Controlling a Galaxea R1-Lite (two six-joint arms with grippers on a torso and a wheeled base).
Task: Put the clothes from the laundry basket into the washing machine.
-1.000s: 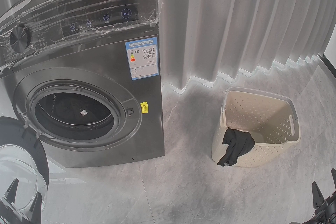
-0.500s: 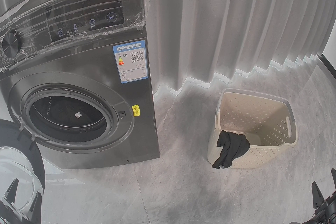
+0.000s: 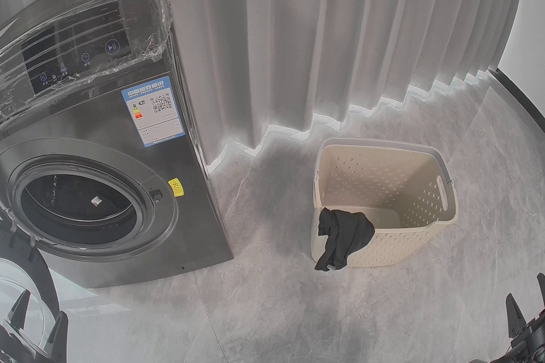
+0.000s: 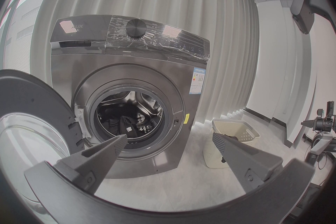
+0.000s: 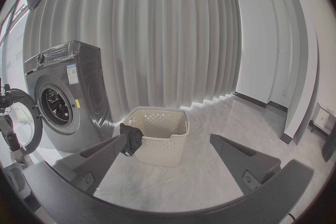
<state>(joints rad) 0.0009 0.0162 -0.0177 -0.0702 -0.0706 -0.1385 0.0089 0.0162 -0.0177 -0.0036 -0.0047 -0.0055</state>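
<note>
Black cloth is what I'm after: one dark garment (image 3: 342,238) is draped over the near-left corner of the cream laundry basket (image 3: 397,248), part inside and part hanging down the outer wall. The rest of the basket looks bare from here, so I count one piece to fetch. One washing machine (image 3: 85,114) stands on the left, well apart from the basket, with its round door (image 4: 31,112) swung wide. Dark clothes (image 4: 126,124) lie in the drum, but how many I can't tell. My left gripper (image 4: 168,138) hangs low and near in front of the machine, fingers spread wide with nothing between them. My right gripper (image 5: 168,138) is near on the right, facing the basket, just as wide and just as empty. I'd call this the fetch step, with nothing grasped yet. Next I need to get the right gripper over that rim corner and pinch the bunched cloth at the top. Then I lift straight up, so the light basket doesn't drag along.
</note>
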